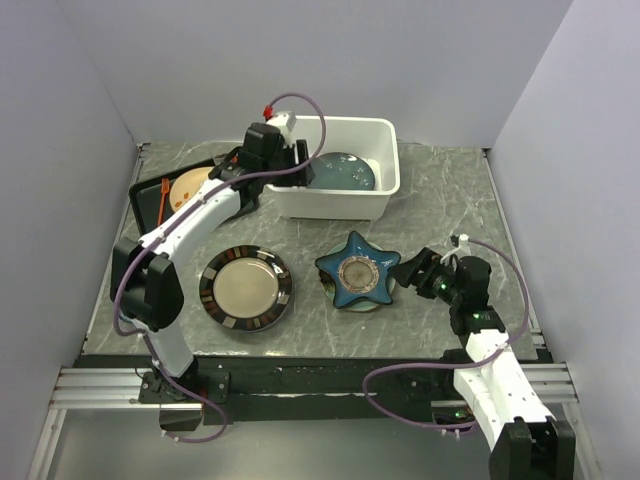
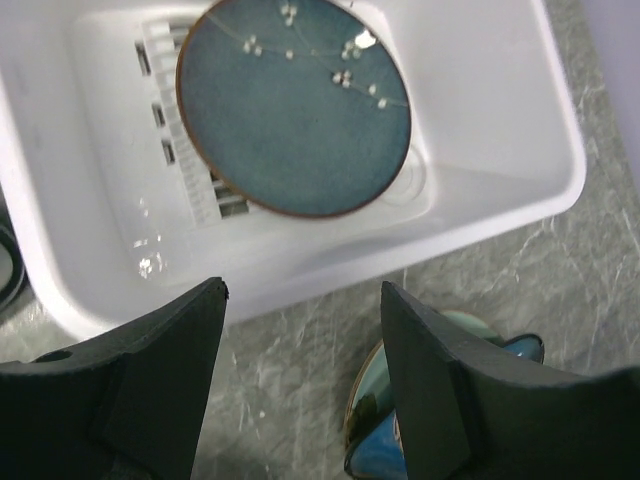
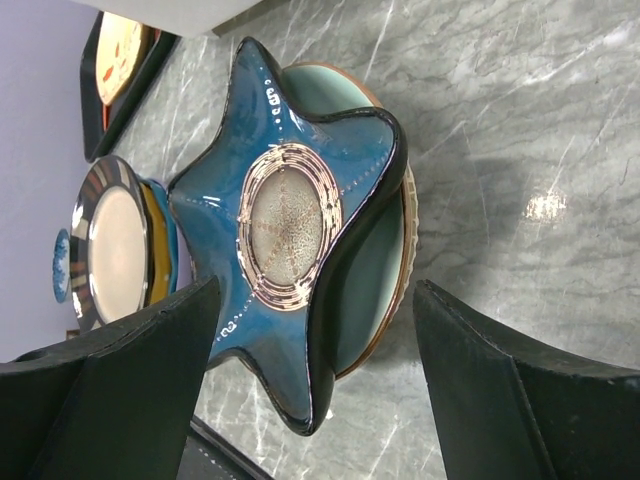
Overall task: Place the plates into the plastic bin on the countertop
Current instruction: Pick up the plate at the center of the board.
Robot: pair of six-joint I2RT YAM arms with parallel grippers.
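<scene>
Countertop [image 1: 450, 200], near left: dark-rimmed beige plate [image 1: 245, 287] lying flat. Left gripper [image 2: 300, 300] hovers at the plastic bin's [image 1: 390, 150] left end, jaws spread, empty. The bin sits far, long axis running left-right, with the blue dotted plate [image 2: 290, 105] inside. Star-shaped plate [image 3: 290, 220] sits on another dish, one point aimed far. Right gripper [image 3: 317, 288] is just right of it, jaws spread, holding nothing.

Robot lab cell, plain pale walls [image 1: 60, 100], marble-look countertop [image 1: 450, 200], left arm [image 1: 200, 215] and right arm [image 1: 490, 360] on aluminium rail [image 1: 100, 385].
</scene>
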